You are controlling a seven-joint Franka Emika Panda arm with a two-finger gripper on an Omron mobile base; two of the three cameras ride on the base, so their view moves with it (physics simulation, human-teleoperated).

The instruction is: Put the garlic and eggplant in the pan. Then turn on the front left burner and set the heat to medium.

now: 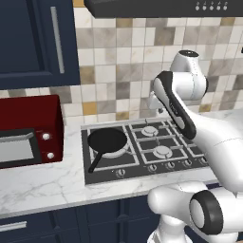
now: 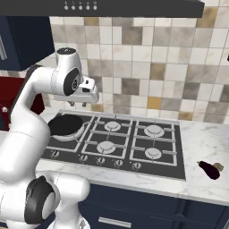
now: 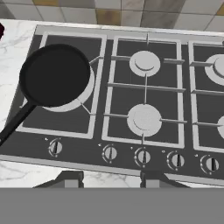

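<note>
The pan (image 3: 54,74) is round, flat and black, with a dull dark inside and one long straight black handle that points toward the front edge of the stove. It sits on the front left burner (image 3: 85,94), which has a wide pale shiny ring under a thin grey grate. The stove (image 2: 134,154) is a dark flat plate with smaller burners that have silver caps, and a row of little round knobs (image 3: 109,153) along the front. The counter (image 2: 205,138) is white stone with grey veins. The wall behind has square tiles in grey, cream and gold.

The eggplant (image 2: 209,170) is a small, smooth, dark purple lump. It lies on the counter to the right of the stove, well apart from the pan.

The gripper (image 2: 77,103) hangs in the air above the stove, near the pan. Its fingers (image 3: 151,177) are spread apart and pinch nothing. The eggplant is far off to the right of them.
</note>
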